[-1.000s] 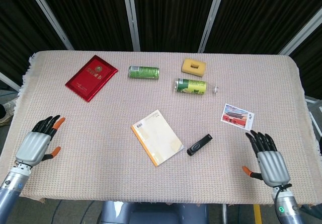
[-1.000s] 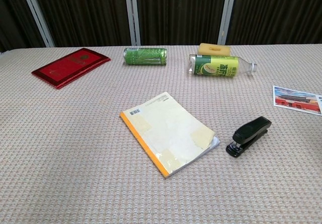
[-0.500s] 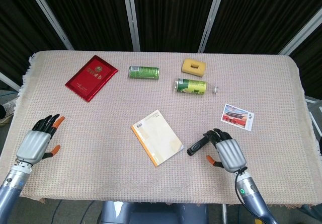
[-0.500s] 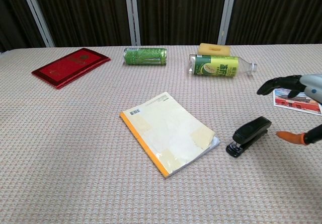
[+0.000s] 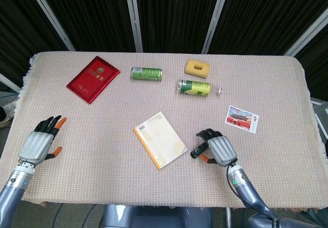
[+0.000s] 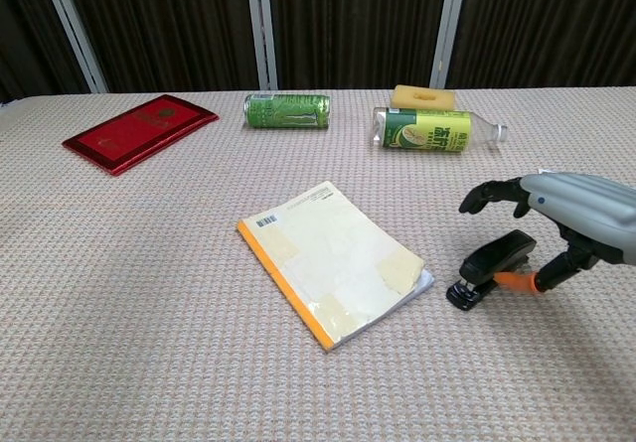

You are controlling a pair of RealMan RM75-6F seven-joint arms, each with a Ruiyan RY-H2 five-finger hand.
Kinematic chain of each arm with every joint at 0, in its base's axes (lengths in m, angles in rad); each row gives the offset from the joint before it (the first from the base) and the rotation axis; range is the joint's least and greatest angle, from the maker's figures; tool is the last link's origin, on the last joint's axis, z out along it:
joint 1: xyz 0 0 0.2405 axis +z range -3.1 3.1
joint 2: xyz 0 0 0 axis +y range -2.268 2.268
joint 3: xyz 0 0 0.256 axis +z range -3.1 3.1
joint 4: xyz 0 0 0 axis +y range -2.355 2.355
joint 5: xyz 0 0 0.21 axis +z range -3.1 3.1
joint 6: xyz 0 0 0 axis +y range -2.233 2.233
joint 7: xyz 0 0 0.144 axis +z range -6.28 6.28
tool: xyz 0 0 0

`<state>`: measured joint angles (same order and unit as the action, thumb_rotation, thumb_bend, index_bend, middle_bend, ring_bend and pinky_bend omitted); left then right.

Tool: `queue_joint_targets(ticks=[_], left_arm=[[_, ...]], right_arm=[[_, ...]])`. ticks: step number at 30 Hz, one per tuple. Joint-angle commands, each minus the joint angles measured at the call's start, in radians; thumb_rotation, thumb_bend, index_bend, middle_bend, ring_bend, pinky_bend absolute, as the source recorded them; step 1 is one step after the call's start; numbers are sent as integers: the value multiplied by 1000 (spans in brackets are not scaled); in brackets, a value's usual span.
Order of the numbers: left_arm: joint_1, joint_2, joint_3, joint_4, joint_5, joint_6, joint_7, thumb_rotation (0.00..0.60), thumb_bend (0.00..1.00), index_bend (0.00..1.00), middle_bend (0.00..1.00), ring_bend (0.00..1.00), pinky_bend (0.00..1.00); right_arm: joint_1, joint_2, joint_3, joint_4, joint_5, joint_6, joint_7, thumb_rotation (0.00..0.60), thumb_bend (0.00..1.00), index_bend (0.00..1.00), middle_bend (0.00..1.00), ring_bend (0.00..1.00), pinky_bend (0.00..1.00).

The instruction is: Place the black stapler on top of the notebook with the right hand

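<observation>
The black stapler (image 6: 489,268) lies on the cloth just right of the notebook (image 6: 333,261), a pale-covered book with an orange spine. My right hand (image 6: 561,214) hovers over the stapler's rear end, fingers arched apart above it and the orange-tipped thumb close against its near side; nothing is gripped. In the head view the right hand (image 5: 216,148) covers only the stapler's rear end, and the rest shows beside the notebook (image 5: 160,139). My left hand (image 5: 38,145) hovers near the table's front left edge, fingers apart and empty.
A red booklet (image 5: 93,79) lies at the back left. A green can (image 5: 146,74), a green-labelled bottle (image 5: 195,88) on its side and a yellow sponge (image 5: 197,67) sit across the back. A postcard (image 5: 242,118) lies right of the stapler.
My right hand has moved left from the table's front right edge and now arches over the stapler. The stapler, the notebook and my left hand have stayed put.
</observation>
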<state>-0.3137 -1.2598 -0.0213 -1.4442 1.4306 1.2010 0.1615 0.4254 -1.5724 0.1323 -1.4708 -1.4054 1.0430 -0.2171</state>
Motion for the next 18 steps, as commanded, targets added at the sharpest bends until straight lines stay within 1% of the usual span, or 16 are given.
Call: queue_joint_targets(ticks=[1, 4, 7, 10, 12, 15, 18], left_arm=[[-4, -4, -2, 4, -9, -10, 5, 600, 311, 0, 0, 0, 117], [-7, -6, -4, 7, -16, -16, 8, 600, 311, 0, 0, 0, 117], [-8, -7, -4, 9, -20, -19, 9, 600, 312, 0, 0, 0, 117], [-10, -8, -3, 10, -22, -23, 11, 600, 311, 0, 0, 0, 117], [-11, -9, -3, 10, -23, -26, 13, 600, 311, 0, 0, 0, 117], [-13, -12, -2, 12, -27, -32, 18, 600, 309, 0, 0, 0, 117], [-14, -14, -2, 13, -30, -35, 21, 600, 313, 0, 0, 0, 117]], right_arm=[[19, -21, -2, 37, 10, -23, 19, 600, 257, 226, 214, 160, 273], [28, -31, -5, 64, 16, -34, 34, 600, 263, 246, 233, 179, 292], [32, -39, -8, 85, 18, -36, 53, 600, 270, 295, 277, 225, 338], [37, -48, -15, 108, 16, -39, 69, 600, 273, 375, 352, 299, 414], [39, -54, -16, 121, 14, -35, 76, 600, 273, 459, 429, 377, 489], [39, -70, -14, 145, 6, -15, 87, 600, 274, 553, 512, 465, 570], [38, -89, -12, 170, -7, 16, 100, 600, 263, 615, 566, 526, 627]])
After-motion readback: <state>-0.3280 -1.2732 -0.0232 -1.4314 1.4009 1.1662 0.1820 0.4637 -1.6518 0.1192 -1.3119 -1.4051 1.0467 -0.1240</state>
